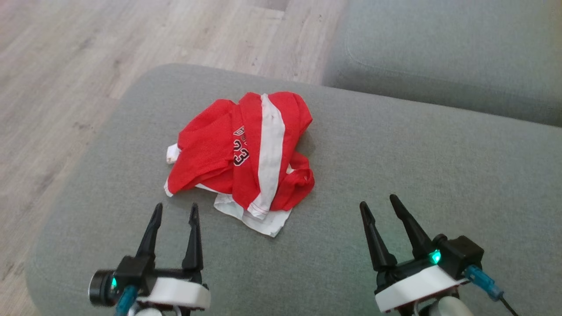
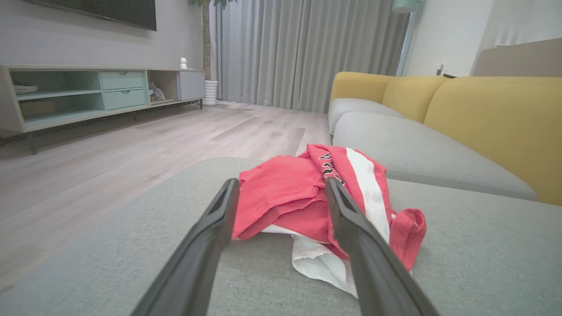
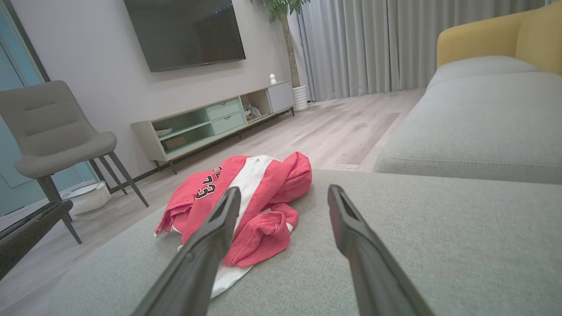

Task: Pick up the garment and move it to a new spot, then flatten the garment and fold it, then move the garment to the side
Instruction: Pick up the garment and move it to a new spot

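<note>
The work surface is a grey woven-fabric seat cushion [image 1: 395, 175] with rounded corners. Pale wood-plank flooring [image 1: 66, 66] lies beyond its far and left edges, and a second grey seat cushion [image 1: 439, 52] sits at the upper right of the head view. The left gripper [image 1: 175, 206] has its two long dark fingers spread wide with nothing between them, tips pointing forward over the cushion. The right gripper [image 1: 377, 201] is in the same condition: fingers wide apart, empty, angled slightly toward the left. The crumpled red mesh jersey [image 1: 241, 162], with a broad white stripe, white trim and a black number 23, lies in a heap on the left-centre area of the cushion. It is just ahead of the left gripper's tips and forward-left of the right gripper, and neither gripper touches it. A white hem corner of the jersey points toward the robot, nearer the left gripper. Further out are mustard-yellow sofa backrests [image 2: 491, 118], grey floor-length curtains [image 2: 307, 52], a low pale cabinet with mint-green drawers [image 3: 210, 118], a dark wall-mounted screen [image 3: 184, 30] and a grey upholstered chair on dark legs [image 3: 48, 131].
</note>
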Available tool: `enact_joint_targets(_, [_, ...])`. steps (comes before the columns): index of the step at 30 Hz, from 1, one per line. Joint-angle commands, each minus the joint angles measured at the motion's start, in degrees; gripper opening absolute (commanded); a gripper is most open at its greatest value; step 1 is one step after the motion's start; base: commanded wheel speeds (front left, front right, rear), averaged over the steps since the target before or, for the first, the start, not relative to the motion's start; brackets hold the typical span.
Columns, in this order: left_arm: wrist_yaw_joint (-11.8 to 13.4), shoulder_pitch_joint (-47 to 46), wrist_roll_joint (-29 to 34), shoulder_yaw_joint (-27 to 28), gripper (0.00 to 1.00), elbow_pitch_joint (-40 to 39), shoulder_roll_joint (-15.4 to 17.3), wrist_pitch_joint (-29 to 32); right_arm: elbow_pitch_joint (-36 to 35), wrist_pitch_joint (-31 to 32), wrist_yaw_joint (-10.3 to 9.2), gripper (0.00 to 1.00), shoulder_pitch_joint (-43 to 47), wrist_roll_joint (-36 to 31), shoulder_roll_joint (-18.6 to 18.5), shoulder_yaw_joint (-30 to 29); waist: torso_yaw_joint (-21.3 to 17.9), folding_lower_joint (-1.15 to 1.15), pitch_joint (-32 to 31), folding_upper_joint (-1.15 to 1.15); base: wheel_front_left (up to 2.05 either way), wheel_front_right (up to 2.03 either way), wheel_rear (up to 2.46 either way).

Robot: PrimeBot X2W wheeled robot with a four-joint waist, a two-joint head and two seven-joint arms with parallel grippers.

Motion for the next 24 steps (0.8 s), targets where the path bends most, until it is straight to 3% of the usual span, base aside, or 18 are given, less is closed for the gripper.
enact_joint_targets(1, [-0.76,-4.7,0.67,1.57,1.0,-1.38,0.48,-0.54,-2.27,-0.62,-0.04,1.0,-1.9,-0.18,-0.39,0.85,-0.91,0.0,1.35,0.0,0.0,0.0,0.0])
enact_joint_targets(6, [-4.47,-14.71,2.54,-1.37,1.0,3.51,2.4,2.29,-2.66,-0.62,-0.04,1.0,-3.3,-1.49,-0.39,-0.6,-3.02,0.0,5.1,0.0,0.0,0.0,0.0])
enact_joint_targets(11, [-7.29,-26.62,2.43,-5.82,1.0,10.39,3.64,11.58,-2.9,-0.62,-0.04,1.0,-5.07,-2.47,-0.39,-1.54,-5.87,0.0,8.93,0.0,0.0,0.0,0.0])
enact_joint_targets(17, [-7.95,-36.8,0.29,-8.35,1.0,18.8,4.97,19.67,-3.19,-0.62,-0.04,1.0,-7.08,-2.75,-0.39,-1.83,-9.67,0.0,12.84,0.0,0.0,0.0,0.0])
enact_joint_targets(24, [-8.02,-41.25,-0.87,-8.79,1.0,25.73,6.05,21.58,-3.25,-0.62,-0.04,1.0,-8.43,-2.55,-0.39,-1.54,-12.71,0.0,14.71,0.0,0.0,0.0,0.0])
